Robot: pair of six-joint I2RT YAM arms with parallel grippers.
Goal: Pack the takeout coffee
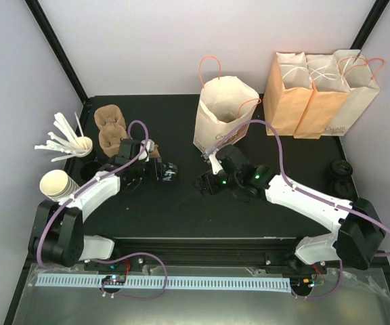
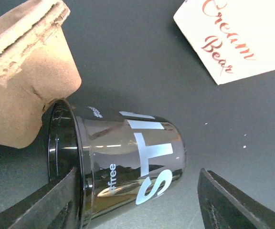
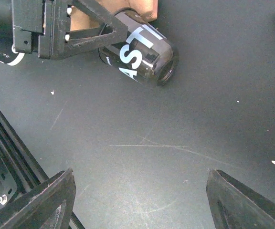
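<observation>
The left tool point(image 2: 138, 183) hangs low over the worktop point(image 1: 181, 217) with its two fingers apart, one on each side of the takeout coffee point(image 2: 128, 157). One finger point(image 2: 47, 202) overlaps the cup's rimmed wider end in the left wrist view, and I cannot tell whether it touches. The other finger stands clear of the narrow base with dark worktop showing between, so the cup is straddled, not clamped. The coffee is a glossy black cup with white lettering. It lies on its side on the worktop, left of centre. Its wider end points at a brown cardboard cup carrier point(image 2: 23, 81) and sits just beside that carrier's bottom edge. Beyond the cup, a corner of a pale paper bag point(image 2: 233, 38) with red lettering rests on the worktop. The right tool point(image 3: 140, 176) hovers to the right of the cup, well apart from it. Its fingers are spread wide with only scratched bare worktop between them. From above, an open paper bag with orange handles point(image 1: 223, 112) stands far of the right tool. Three more bags point(image 1: 320, 91) stand in a row at the far right. At the left edge are a stack of white paper cups point(image 1: 56, 184) and a cup of white stirrers point(image 1: 80, 144).
</observation>
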